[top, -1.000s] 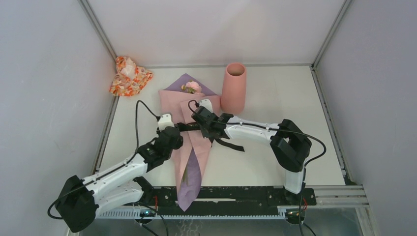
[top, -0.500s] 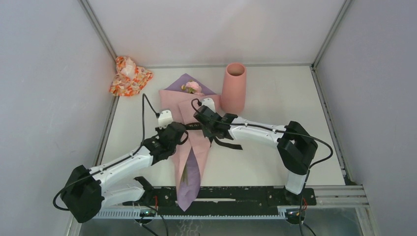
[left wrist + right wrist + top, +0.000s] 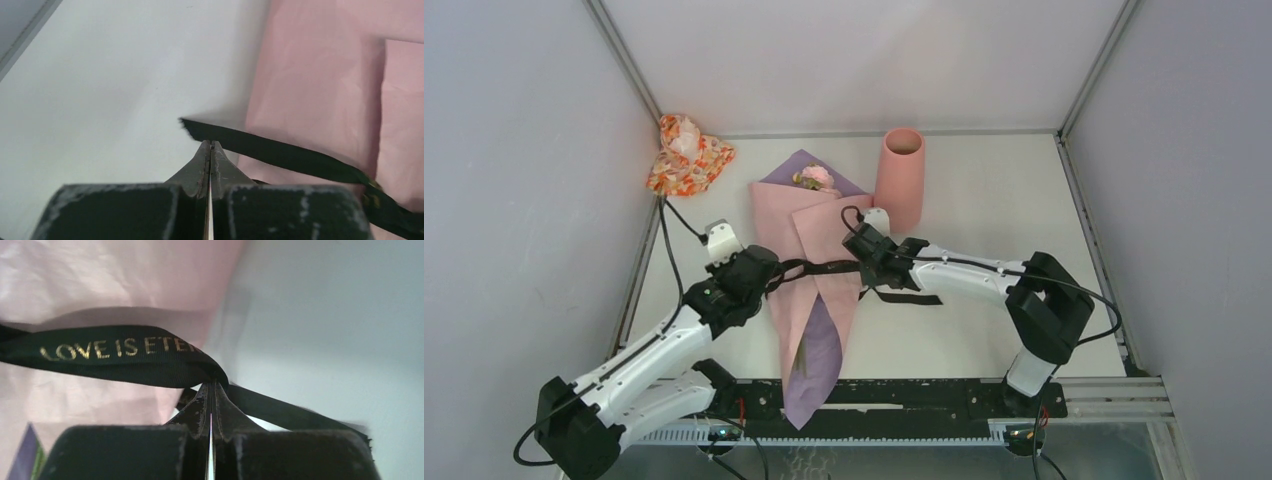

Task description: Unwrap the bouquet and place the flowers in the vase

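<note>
My left hand (image 3: 210,146), right hand (image 3: 212,384) each pinch ribbon (image 3: 819,267), bouquet (image 3: 804,225) between; vase (image 3: 899,180) just beyond right hand, cloth bundle (image 3: 686,155) beyond left.

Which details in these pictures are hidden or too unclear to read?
- Right wrist view: the ribbon print ends at "LOVE IS ETE"; the fold at the right fingers hides the rest.
- Top view: the bouquet paper covers the flowers except one pink head.
- Top view: the vase interior is too dark.
</note>
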Controlling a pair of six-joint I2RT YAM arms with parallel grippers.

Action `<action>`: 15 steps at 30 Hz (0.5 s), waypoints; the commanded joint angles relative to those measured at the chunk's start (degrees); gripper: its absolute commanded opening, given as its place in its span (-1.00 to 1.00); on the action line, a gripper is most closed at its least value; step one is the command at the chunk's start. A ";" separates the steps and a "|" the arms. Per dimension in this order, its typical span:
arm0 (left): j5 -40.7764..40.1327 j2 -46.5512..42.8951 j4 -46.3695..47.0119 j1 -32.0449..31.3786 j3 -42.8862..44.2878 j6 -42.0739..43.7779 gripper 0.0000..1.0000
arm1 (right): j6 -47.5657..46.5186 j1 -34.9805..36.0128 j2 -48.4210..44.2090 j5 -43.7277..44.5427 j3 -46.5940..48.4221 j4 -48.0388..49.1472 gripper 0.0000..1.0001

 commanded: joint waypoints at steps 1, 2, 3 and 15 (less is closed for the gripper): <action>-2.07 -1.73 -5.43 1.82 2.10 -4.00 -1.00 | 3.29 -1.40 -3.42 2.18 -2.35 0.30 -1.00; -2.19 -1.94 -6.13 2.32 2.11 -4.64 -1.00 | 3.63 -1.60 -3.36 2.58 -2.47 -0.40 -1.00; -1.99 -2.16 -6.54 2.83 2.01 -4.97 -1.00 | 3.99 -1.76 -3.30 3.04 -2.55 -0.96 -1.00; 33.41 -9.24 27.50 3.52 -9.05 15.51 -0.22 | 3.61 -1.70 -3.95 0.18 -3.48 1.87 -1.00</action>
